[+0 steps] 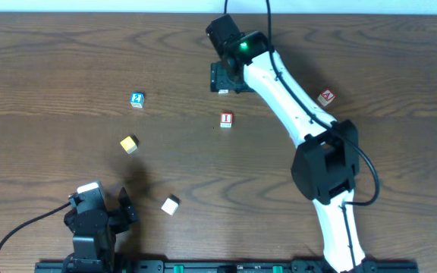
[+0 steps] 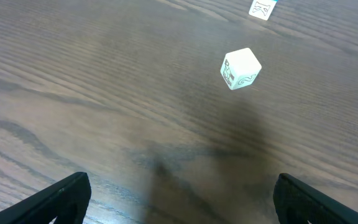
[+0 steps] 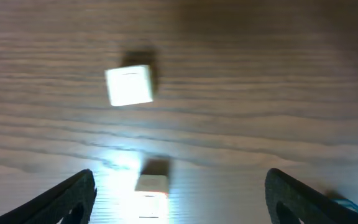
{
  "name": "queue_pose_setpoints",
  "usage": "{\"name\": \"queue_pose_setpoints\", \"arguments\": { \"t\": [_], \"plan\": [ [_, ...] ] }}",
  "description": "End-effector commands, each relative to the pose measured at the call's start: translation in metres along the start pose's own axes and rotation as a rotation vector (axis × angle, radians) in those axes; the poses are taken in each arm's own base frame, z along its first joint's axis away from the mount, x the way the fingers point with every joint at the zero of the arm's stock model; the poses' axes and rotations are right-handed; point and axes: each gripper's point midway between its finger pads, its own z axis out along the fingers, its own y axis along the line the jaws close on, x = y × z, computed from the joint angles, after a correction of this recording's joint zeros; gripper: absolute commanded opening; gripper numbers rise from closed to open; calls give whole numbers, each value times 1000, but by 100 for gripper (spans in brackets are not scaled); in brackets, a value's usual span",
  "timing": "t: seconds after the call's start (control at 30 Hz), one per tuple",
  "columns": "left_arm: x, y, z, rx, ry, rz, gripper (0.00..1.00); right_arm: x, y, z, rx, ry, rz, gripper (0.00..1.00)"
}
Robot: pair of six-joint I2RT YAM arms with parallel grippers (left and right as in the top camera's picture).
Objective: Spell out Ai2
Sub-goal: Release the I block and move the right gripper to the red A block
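We see both wide open & empty: right end effector (image 3: 181,177) hovers far-side nr the I block (image 1: 227,119), left end effector (image 2: 182,182) sits at near edge, since the A block (image 1: 136,99) lies well apart on the tabletop (image 1: 44,68), nothing lined up yet.

Scattered blocks (image 1: 171,204) sit well apart (bare table (image 1: 51,76) between); right arm (image 1: 287,98) crosses the right side.
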Motion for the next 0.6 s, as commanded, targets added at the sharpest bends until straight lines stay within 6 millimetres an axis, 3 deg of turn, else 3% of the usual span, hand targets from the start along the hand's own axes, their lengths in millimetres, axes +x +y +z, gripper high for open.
{"name": "queue_pose_setpoints", "arguments": {
  "t": [0.0,0.4,0.57],
  "plan": [
    [8,6,1,-29,27,14,95,-16,-32,-2,48,-12,91,88],
    [8,6,1,-29,27,14,95,-45,-147,10,126,23,331,90],
    [8,6,1,-29,27,14,95,-50,-182,13,117,35,447,90]
  ]
}}
